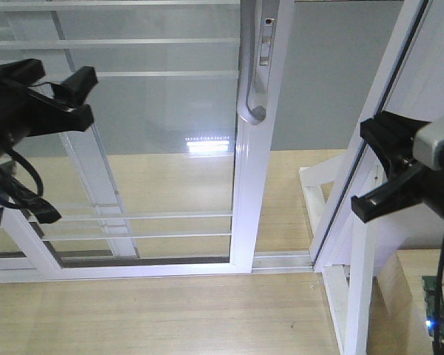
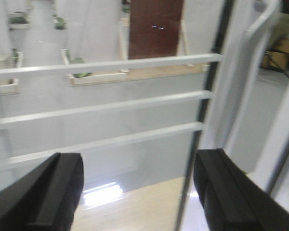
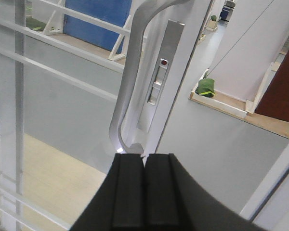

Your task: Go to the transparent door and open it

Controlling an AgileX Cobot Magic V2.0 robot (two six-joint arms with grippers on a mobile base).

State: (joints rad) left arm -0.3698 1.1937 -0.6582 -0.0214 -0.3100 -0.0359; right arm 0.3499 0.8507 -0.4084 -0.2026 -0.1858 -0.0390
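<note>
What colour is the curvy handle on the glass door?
The curved bar handle is silvery grey, on the white-framed transparent door. Right wrist view shows it best.

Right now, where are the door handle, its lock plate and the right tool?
door handle (image 3: 130,72), right wrist view, middle of the curved grey bar.
lock plate (image 3: 159,73), right wrist view, just below the red dot.
right tool (image 3: 144,160), right wrist view, seam between its closed fingertips.
</note>
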